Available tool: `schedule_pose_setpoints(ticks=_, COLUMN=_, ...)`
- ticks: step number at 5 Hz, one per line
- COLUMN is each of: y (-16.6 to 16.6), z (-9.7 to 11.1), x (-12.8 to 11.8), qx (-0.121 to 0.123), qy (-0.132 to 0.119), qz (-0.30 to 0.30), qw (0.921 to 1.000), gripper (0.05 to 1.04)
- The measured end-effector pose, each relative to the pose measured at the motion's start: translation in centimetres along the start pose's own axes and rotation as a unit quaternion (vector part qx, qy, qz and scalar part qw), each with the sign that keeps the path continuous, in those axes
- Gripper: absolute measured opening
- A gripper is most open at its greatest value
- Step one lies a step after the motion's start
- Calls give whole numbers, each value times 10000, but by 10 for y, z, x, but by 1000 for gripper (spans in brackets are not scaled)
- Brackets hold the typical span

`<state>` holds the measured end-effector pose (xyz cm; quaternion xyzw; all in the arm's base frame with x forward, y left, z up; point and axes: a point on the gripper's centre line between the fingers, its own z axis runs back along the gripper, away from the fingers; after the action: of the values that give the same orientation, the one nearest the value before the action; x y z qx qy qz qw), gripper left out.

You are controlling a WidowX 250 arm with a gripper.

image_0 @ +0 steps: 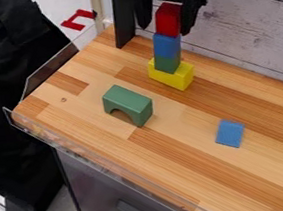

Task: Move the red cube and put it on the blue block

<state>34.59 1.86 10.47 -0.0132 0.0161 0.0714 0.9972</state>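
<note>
At the top of the camera view, the gripper (165,27) hangs around the red cube (168,19). Directly under the red cube is a blue block (166,46), and the two look to be touching. That blue block stands on a green block (167,63), which rests on a yellow block (172,76) on the wooden surface. The gripper does not hold the red cube. Another blue block (230,133) lies by itself on the right part of the surface.
A green arch block (127,104) stands left of centre on the wooden surface (171,148). Behind the stack is a whitish plank wall (246,25), with a dark upright post (123,14) to the left of the gripper. Clear edging (50,68) borders the surface's left side.
</note>
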Motion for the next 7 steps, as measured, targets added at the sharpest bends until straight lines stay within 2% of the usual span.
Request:
schedule_pose_setpoints(ticks=2, y=-1, z=7, x=-3, qx=-24, qy=-13, qz=118, qw=9999, gripper=999)
schedule_pose_setpoints(ticks=3, y=-3, z=41, x=-11, qx=62, qy=-289, qz=59, qw=9995, gripper=1000)
schedule_pose_setpoints(ticks=4, y=-12, z=53, x=-21, qx=179, qy=-192, qz=-63, qw=9996, gripper=999)
schedule_pose_setpoints(ticks=5, y=-27, z=50, x=-28, qx=222, qy=-89, qz=-295, qw=9993, gripper=1000)
schedule_pose_setpoints(ticks=6, y=-45, z=36, x=-46, qx=121, qy=79, qz=-471, qw=9988, gripper=1000)
schedule_pose_setpoints(ticks=7, y=-55, z=14, x=-65, qx=63, qy=416, qz=-412, qw=9983, gripper=999)
